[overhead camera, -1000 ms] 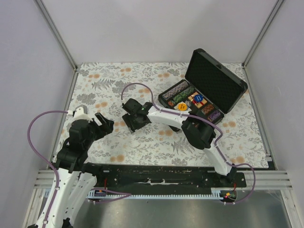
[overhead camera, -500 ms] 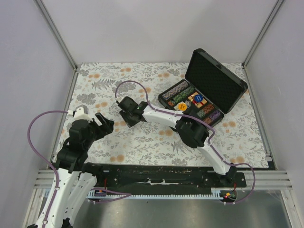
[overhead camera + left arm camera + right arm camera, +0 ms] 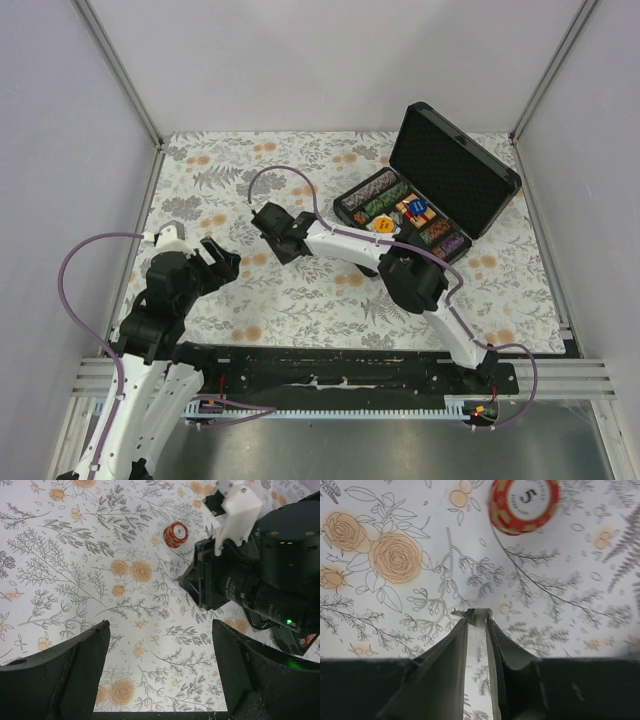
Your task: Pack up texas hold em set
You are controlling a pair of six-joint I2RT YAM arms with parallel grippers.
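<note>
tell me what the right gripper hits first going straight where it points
Probably bare floral tablecloth: the right gripper aims just left of the red chip stack, which lies ahead and to the right in its wrist view. Depth is unclear.

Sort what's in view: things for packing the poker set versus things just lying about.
For the job:
- open black case
- chip rows inside it
- red chip stack, loose on the cloth
- right gripper, just short of that stack

Just there:
- floral tablecloth
- purple cables
- metal frame
</note>
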